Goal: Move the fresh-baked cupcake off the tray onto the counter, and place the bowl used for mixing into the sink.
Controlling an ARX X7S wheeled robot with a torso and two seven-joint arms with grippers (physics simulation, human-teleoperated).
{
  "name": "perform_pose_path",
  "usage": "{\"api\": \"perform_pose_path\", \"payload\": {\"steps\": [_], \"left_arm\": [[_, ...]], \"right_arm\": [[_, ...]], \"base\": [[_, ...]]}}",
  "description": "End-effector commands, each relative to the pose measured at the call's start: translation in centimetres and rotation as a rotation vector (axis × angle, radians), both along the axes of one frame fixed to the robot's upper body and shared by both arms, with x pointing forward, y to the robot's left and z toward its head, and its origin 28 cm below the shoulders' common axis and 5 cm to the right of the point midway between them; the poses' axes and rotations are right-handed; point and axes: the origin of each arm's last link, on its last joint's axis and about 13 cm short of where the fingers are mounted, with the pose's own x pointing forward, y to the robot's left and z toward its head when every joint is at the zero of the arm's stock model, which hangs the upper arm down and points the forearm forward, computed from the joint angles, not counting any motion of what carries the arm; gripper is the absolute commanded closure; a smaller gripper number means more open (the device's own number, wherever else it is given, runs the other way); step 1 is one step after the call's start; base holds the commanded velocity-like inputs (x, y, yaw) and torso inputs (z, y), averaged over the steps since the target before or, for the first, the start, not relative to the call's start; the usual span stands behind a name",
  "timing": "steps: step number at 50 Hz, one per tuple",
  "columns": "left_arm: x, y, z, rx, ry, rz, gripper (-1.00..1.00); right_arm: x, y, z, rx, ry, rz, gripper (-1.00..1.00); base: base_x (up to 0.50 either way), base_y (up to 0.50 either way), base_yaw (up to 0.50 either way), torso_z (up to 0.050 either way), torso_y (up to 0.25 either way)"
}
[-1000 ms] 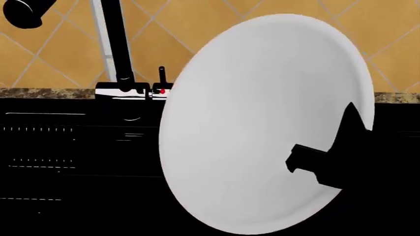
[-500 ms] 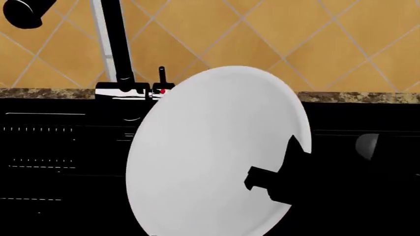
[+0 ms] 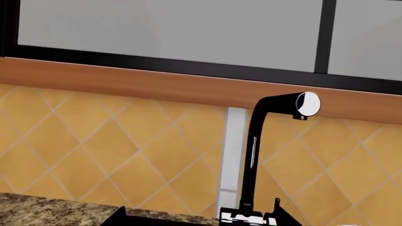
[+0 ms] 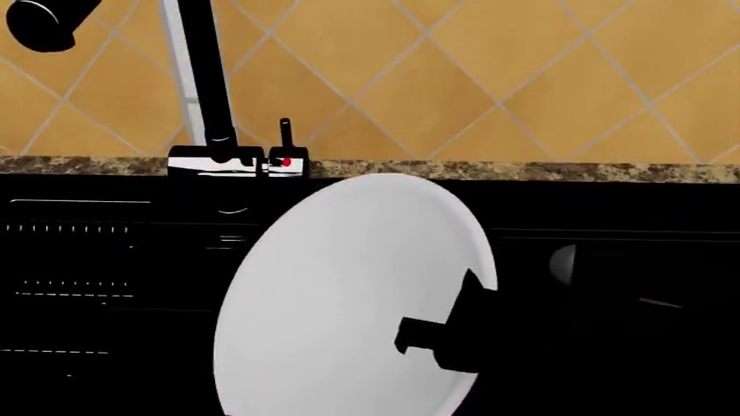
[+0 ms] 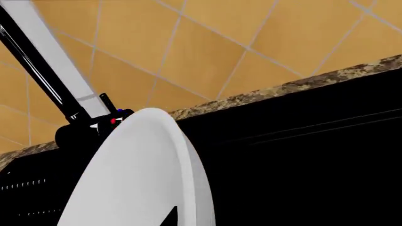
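One white bowl (image 4: pixel 335 303) hangs tilted on edge over the single black sink (image 4: pixel 104 286); the right end effector (image 4: pixel 445 334) is clamped on its rim; one faucet (image 4: pixel 214 95) stands behind; no writing readable; left end effector unseen.

Speckled brown, tan and black granite counter (image 4: pixel 578 171), showing only as a thin strip along the foot of the orange diamond-tiled wall (image 4: pixel 463 78) in the head view. Glossy black sink (image 4: pixel 116 260) set right into it, filling pretty much everything in front of that strip. Chrome faucet base (image 4: pixel 231 162) planted at the back edge of the basin, touching the granite line, small red-marked lever (image 4: pixel 286 147) just beside the black faucet neck (image 4: pixel 208 78). Same granite in the left wrist view as a bigger patch (image 3: pixel 50 209) beside the faucet (image 3: pixel 254 155), and in the right wrist view as a slanted band (image 5: pixel 283 89) under the tiles.
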Motion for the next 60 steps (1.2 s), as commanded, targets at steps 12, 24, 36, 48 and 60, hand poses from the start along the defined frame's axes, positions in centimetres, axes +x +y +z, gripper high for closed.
{"api": "perform_pose_path", "payload": {"steps": [12,24,36,48,60], "left_arm": [[-0.1,0.0,-0.2,-0.005,0.003,0.006,-1.0],[0.1,0.2,-0.3,-0.008,0.009,0.002,-1.0],[0.1,0.3,-0.5,-0.011,0.016,0.01,-1.0],[0.2,0.4,-0.6,-0.014,0.023,0.006,-1.0],[0.1,0.5,-0.8,-0.018,0.024,0.007,-1.0]], "right_arm": [[0.2,3.9,-5.4,0.007,0.191,0.185,1.0],[0.9,5.4,-6.9,-0.008,0.242,0.257,1.0],[1.9,5.7,-9.4,0.003,0.305,0.254,1.0],[2.6,6.7,-12.7,-0.011,0.414,0.302,1.0],[2.4,6.9,-14.4,-0.041,0.504,0.299,1.0]], "base": [[0.0,0.0,0.0,0.0,0.0],[0.0,0.0,0.0,0.0,0.0],[0.0,0.0,0.0,0.0,0.0],[0.01,0.01,0.01,0.0,0.0],[0.0,0.0,0.01,0.0,0.0]]}}
